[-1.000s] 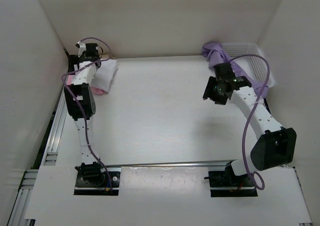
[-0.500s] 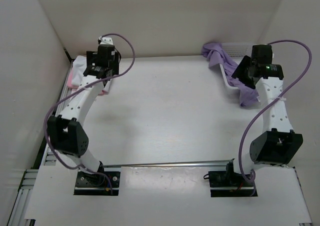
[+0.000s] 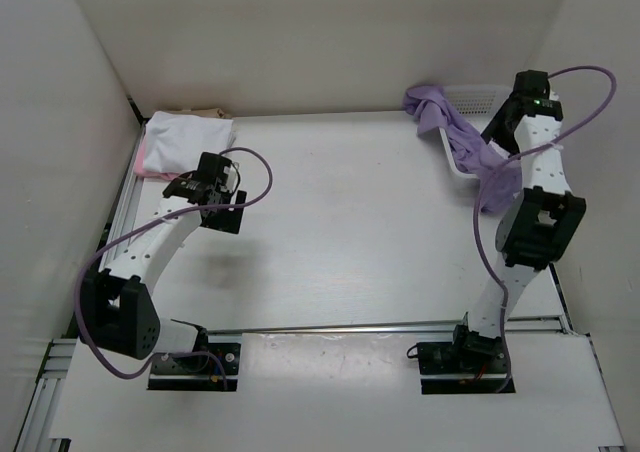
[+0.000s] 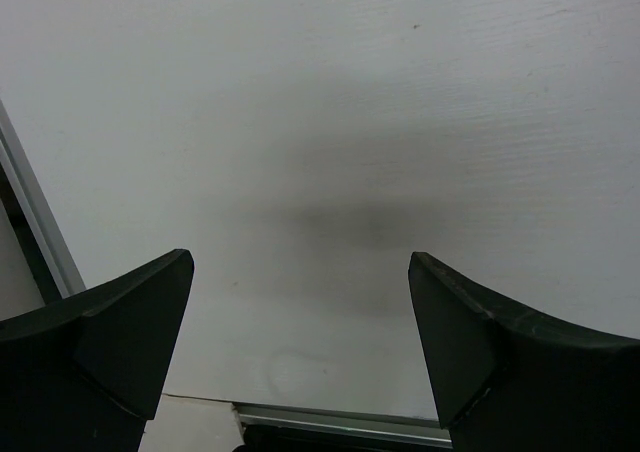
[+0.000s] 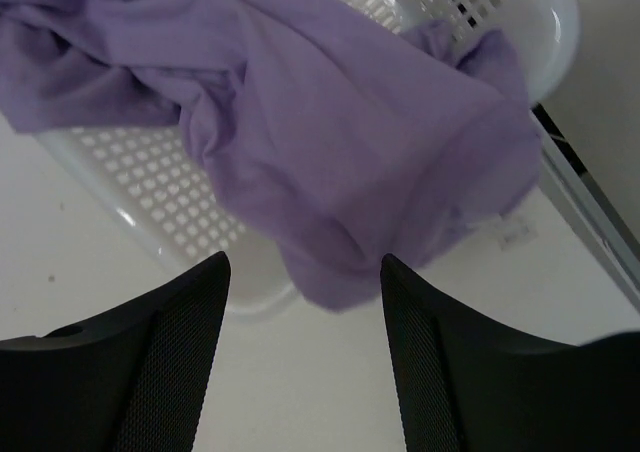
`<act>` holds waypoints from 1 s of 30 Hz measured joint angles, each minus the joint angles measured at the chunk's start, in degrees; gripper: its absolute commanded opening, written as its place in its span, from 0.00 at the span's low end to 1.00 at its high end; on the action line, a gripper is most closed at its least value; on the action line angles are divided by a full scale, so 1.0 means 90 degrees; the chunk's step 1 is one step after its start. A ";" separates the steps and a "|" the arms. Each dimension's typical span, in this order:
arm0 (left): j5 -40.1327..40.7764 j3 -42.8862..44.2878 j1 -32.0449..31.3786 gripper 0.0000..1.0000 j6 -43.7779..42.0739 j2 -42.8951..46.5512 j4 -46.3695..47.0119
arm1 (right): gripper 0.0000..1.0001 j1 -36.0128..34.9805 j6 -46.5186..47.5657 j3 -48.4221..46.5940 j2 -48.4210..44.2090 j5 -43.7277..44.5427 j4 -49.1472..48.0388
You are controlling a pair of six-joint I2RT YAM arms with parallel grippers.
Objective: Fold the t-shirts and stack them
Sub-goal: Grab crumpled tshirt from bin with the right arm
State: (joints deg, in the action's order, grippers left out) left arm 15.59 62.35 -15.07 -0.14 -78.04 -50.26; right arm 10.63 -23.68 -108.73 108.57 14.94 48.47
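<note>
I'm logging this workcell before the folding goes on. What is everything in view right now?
white cloth t-shirt: one, white, top of the pile at the table's far left corner
pink cloth t-shirt: one, pink, edge showing at the pile's left side
tan-beige cloth t-shirt: one, tan, sliver at the pile's far edge
lavender purple cloth t-shirt: one, purple, unfolded, draped over the basket
white plastic mesh basket: one, white, far right corner
table: one, white
left gripper: one, black, open, over bare table near the pile
right gripper: one, black, open, over the lavender shirt and basket
</note>
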 measured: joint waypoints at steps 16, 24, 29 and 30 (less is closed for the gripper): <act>-0.0301 0.0012 0.0097 1.00 0.0000 -0.0291 -0.0107 | 0.14 -0.0027 0.0257 -0.0410 0.1350 0.0474 0.0449; -0.0350 0.0041 0.0097 1.00 0.0000 -0.0308 -0.0160 | 0.00 -0.0017 0.0376 -0.0401 0.1307 -0.0036 0.0493; -0.0357 0.0041 0.0097 1.00 0.0000 -0.0308 -0.0199 | 0.00 -0.0015 0.0345 -0.0022 0.0537 -0.0908 0.0209; -0.0355 0.0041 0.0097 1.00 0.0000 -0.0308 -0.0202 | 0.00 -0.0015 0.0316 0.0155 0.0226 -0.1095 0.0061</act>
State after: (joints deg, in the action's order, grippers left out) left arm 12.40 62.72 -14.20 -0.14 -80.82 -52.07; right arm 10.50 -20.84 -107.33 110.61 5.08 49.01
